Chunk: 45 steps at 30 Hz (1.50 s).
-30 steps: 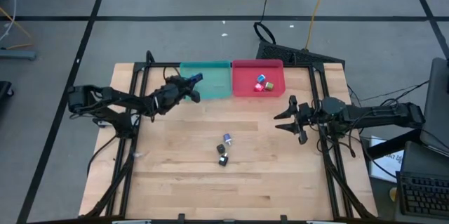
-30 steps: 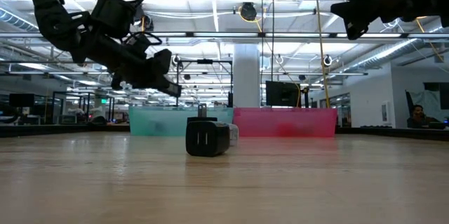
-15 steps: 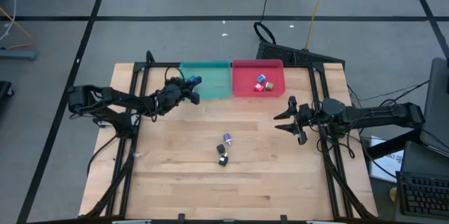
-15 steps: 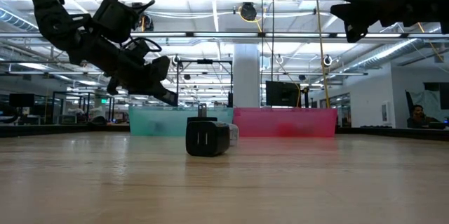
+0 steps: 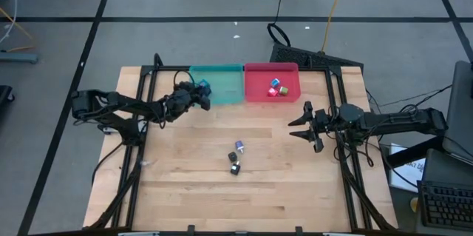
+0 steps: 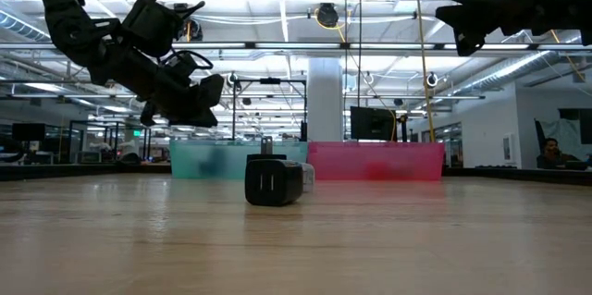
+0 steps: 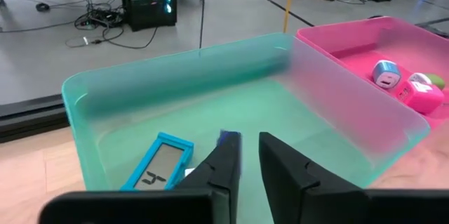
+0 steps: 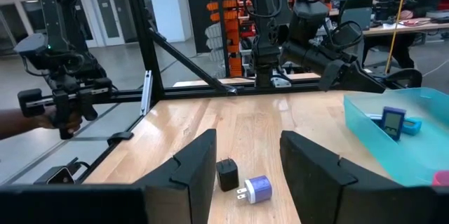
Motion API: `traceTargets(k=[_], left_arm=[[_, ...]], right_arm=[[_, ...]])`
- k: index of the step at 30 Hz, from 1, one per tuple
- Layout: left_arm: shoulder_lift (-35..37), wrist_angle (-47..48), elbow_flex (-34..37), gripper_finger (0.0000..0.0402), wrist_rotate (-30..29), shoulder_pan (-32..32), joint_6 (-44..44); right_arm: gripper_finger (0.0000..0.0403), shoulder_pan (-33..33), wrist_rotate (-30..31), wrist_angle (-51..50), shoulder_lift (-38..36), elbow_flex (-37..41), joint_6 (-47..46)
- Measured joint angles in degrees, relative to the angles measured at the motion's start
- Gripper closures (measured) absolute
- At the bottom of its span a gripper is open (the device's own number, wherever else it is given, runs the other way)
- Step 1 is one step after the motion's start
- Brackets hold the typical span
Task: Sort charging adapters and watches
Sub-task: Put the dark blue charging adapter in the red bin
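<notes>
My left gripper [image 5: 204, 97] [image 7: 249, 143] is shut and hovers over the near-left part of the teal bin [image 5: 229, 88]. A blue-framed watch [image 7: 160, 161] with a grey face lies flat on that bin's floor. A small dark blue piece [image 7: 229, 138] shows just past one fingertip; I cannot tell what it is. The pink bin [image 5: 290, 81] holds three charging adapters [image 5: 276, 88], light blue, pink and green. A black adapter [image 5: 234, 168] and a blue-and-white one [image 5: 239, 146] rest on the table's middle. My right gripper [image 5: 297, 127] waits open at the right, raised.
The two bins stand side by side at the table's far edge. Black frame rails [image 5: 148, 110] run along both sides of the table. Bare wood lies between the loose adapters and the bins. A person's hand [image 8: 28, 120] shows beyond the table.
My left gripper has sunk slightly over the teal bin. The dark piece that stuck out below its fingertips in the low view is gone from them.
</notes>
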<state>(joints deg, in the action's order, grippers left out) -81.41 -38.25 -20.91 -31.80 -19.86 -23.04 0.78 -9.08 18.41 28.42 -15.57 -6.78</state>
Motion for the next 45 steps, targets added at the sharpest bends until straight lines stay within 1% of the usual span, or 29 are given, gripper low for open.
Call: traceTargets(k=[6,10,14,17,20,23,26,28,31,36,38,41,43,45], left_arm=[[0.0,0.0,0.0,0.0369,1.2,0.0,-0.7],[0.0,-0.1,0.0,0.0377,5.3,0.0,-3.3],[0.0,-0.7,0.0,0.0387,12.0,0.0,-6.1],[0.0,-2.6,0.0,0.0396,19.4,0.0,-8.8],[0.0,-7.1,0.0,0.0399,28.0,0.0,-9.2],[0.0,-12.8,0.0,0.0391,35.8,0.3,-9.0],[0.0,-18.0,0.0,0.0380,39.5,1.6,-8.6],[0.0,-19.7,0.0,0.0377,39.7,3.0,-8.2],[0.0,-20.2,0.0,0.0380,38.2,5.6,-6.8],[0.0,-17.6,0.0,0.0392,33.6,10.6,-6.7],[0.0,-18.1,0.0,0.0392,30.5,12.9,-6.6],[0.0,-19.4,0.0,0.0373,26.1,16.3,-3.8],[0.0,-19.5,0.0,0.0349,23.3,18.4,-2.3],[0.0,-19.2,0.0,0.0316,20.7,20.1,-1.5]], right_arm=[[0.0257,0.0,0.0,0.0,0.0,0.0,0.9],[0.0257,0.0,0.0,0.0,0.0,0.0,3.7],[0.0257,0.0,0.0,0.2,0.0,0.0,4.5],[0.0257,0.0,0.0,0.2,0.0,0.0,4.5],[0.0257,0.0,0.0,0.2,0.0,0.0,4.5],[0.0257,-0.2,0.0,0.9,0.5,0.0,4.5],[0.0257,-0.7,0.0,3.1,2.2,0.0,4.5],[0.0257,-1.3,0.0,5.7,4.1,0.1,4.5],[0.0257,-2.5,0.0,9.7,8.0,0.1,4.5],[0.0257,-5.1,0.0,16.9,17.4,0.1,5.3],[0.0257,-5.9,0.1,19.9,22.0,0.1,6.0],[0.0257,-6.3,1.2,25.4,29.2,0.1,6.4],[0.0253,-6.0,5.1,28.7,33.8,0.0,6.2],[0.0244,-5.0,8.2,28.6,38.5,-1.2,6.1]])
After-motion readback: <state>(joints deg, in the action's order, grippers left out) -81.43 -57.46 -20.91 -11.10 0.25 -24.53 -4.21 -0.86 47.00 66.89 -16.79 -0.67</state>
